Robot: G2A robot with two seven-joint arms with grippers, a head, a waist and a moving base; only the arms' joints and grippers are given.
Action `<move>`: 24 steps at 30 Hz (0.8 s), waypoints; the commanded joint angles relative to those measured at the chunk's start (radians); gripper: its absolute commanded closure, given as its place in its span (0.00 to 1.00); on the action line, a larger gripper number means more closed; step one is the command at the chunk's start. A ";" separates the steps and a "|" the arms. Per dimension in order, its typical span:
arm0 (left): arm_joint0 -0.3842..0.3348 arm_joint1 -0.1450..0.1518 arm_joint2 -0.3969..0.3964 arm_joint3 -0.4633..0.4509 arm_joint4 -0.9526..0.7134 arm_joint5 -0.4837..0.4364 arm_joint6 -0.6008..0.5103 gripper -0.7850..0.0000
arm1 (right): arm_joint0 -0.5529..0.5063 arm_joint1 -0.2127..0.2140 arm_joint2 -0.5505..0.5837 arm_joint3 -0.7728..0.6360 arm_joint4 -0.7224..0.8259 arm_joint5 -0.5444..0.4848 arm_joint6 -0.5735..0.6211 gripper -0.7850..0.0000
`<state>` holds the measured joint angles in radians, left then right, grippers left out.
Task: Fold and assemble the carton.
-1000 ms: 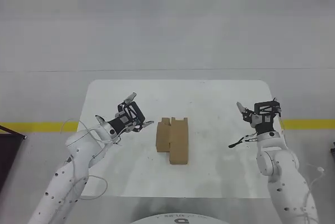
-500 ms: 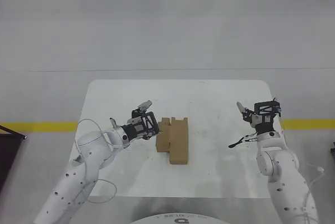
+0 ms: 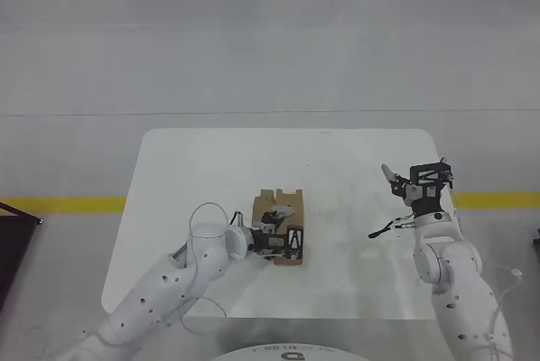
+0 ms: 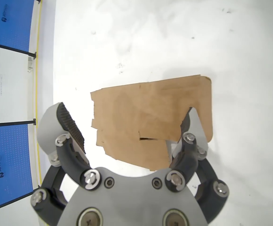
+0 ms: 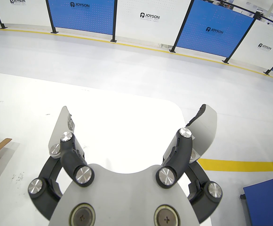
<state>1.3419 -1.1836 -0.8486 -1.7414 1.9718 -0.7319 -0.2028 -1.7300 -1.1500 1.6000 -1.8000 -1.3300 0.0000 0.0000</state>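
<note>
Near the middle of the worktop (image 3: 360,171), the flat carton (image 3: 288,200) is lying with its long axis running near to far, the left gripper (image 3: 286,230) is hovering spread across its near half, and the right gripper (image 3: 379,203), likewise spread, is hanging well apart at the right edge

The carton (image 4: 150,109) was plain brown cardboard, and the bench (image 4: 150,24) was white, flecked with small dark specks. The left arm's fingers (image 4: 47,128) were pale grey with black ribbed pads (image 4: 72,127) and black links, and the right arm's fingers (image 5: 208,128) were coloured alike. The floor (image 5: 127,59) was pale grey with a yellow line (image 5: 239,165), and the dotted panels (image 5: 150,17) were blue and white on black posts (image 5: 114,10).
</note>
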 commanded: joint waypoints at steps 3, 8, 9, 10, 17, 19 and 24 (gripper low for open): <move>0.010 0.002 0.004 -0.005 -0.026 -0.054 -0.041 0.00 | 0.000 0.000 0.000 0.000 0.000 0.000 0.000 0.00; 0.008 0.002 0.023 -0.009 -0.040 -0.098 -0.053 0.00 | 0.000 0.000 0.000 0.000 0.000 0.000 0.000 0.00; 0.007 0.002 0.023 -0.010 -0.038 -0.094 -0.058 0.00 | 0.000 0.000 0.000 0.000 0.000 0.000 0.000 0.00; 0.008 0.002 0.025 -0.010 -0.037 -0.091 -0.064 0.00 | 0.000 0.000 0.000 0.000 0.000 0.000 0.000 0.00; -0.005 -0.008 0.058 0.011 -0.036 -0.040 -0.100 0.00 | 0.000 0.000 0.000 0.000 0.000 0.000 0.000 0.00; -0.014 -0.011 0.065 0.019 -0.035 -0.028 -0.104 0.00 | 0.000 0.000 0.000 0.000 0.000 0.000 0.000 0.00; -0.038 -0.018 0.083 0.048 -0.009 0.013 -0.125 0.00 | 0.000 0.000 0.000 0.000 0.000 0.000 0.000 0.00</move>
<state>1.3072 -1.2007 -0.7663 -1.6998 1.9584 -0.7329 -0.3225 -1.7300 -1.1500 1.6000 -1.8000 -1.3300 0.0000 0.0000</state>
